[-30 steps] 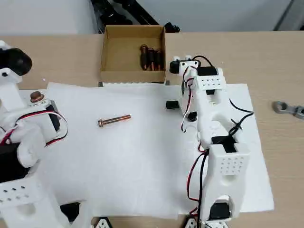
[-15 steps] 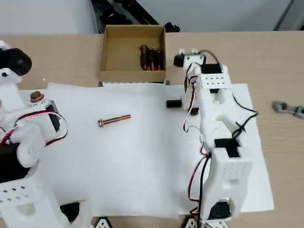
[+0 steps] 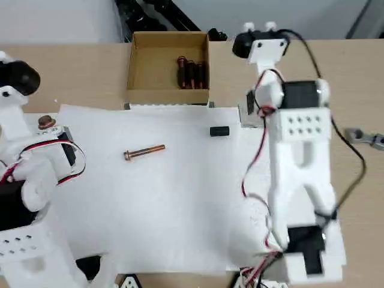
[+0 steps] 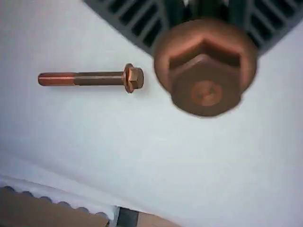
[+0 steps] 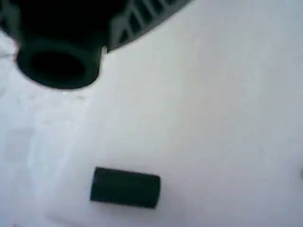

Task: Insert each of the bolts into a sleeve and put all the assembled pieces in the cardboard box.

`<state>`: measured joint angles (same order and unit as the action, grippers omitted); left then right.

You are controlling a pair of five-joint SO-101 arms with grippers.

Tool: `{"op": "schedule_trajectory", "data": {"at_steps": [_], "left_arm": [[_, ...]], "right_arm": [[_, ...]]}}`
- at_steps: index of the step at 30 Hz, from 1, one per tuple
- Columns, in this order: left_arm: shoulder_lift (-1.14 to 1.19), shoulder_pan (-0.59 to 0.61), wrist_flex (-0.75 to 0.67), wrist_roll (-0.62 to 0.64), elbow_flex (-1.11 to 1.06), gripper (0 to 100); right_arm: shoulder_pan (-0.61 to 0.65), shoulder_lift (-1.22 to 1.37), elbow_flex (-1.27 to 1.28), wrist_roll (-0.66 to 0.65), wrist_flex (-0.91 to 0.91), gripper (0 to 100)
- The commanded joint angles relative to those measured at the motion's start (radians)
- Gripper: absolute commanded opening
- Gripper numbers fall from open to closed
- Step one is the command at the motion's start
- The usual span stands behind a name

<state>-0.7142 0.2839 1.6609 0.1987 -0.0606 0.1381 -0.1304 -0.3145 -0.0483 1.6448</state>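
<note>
High view: open brown cardboard box (image 3: 137,66) at the far side of the table, with several sleeved copper bolts (image 3: 191,72) lying side by side against one wall. The white foam sheet (image 3: 180,210) in front of it carries one loose copper flanged bolt (image 3: 144,152), lying flat. Well apart from that bolt, nearer the box, lies one spare black cylindrical sleeve (image 3: 219,131) on its side. The left gripper (image 3: 48,129), at the sheet's edge, is closed on a held copper bolt (image 3: 45,122), head upward and shank hidden below. A grey metal spanner (image 3: 360,136) rests on bare wood, away from the work. Left wrist view: the held bolt's hexagonal head is seen end-on between dark ribbed jaws, and the loose bolt lies beyond on the foam. Right wrist view: the right gripper (image 5: 61,33) clamps a held black sleeve (image 5: 57,66), bore facing the camera, with the spare sleeve lying on the foam farther off. Step in hand, as judged: mating held bolt and held sleeve. Handling note: bring shank and bore into one line before closing the gap, present the threaded tip first, keep the sleeve steady and feed slowly. A tilted entry is likely to catch on the rim.
</note>
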Motion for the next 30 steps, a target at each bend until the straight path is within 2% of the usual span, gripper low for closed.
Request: {"op": "schedule_trajectory", "data": {"at_steps": [1,7,13,16,22,27,30], "left_arm": [[-0.025,0.000,-0.008,-0.012,0.013,1],[-0.025,0.000,-0.009,-0.014,0.013,1],[-0.025,-0.003,-0.009,-0.014,0.013,1],[-0.025,-0.048,-0.009,-0.014,0.013,1],[-0.025,-0.222,-0.054,-0.014,0.013,1],[-0.025,-0.227,-0.169,-0.008,0.013,1],[-0.025,-0.226,-0.203,-0.009,0.013,1]], "right_arm": [[0.007,-0.188,-0.025,0.012,0.016,1.0],[0.007,-0.466,0.091,0.017,0.013,1.0],[0.007,-0.819,0.423,0.160,-0.024,1.0],[0.007,-1.009,0.641,0.178,-0.127,1.0],[0.008,-1.412,1.149,0.170,-0.421,0.4],[0.119,-1.695,1.461,0.170,-0.521,0.3],[0.166,-1.662,1.493,0.178,-0.585,0.3]]}}
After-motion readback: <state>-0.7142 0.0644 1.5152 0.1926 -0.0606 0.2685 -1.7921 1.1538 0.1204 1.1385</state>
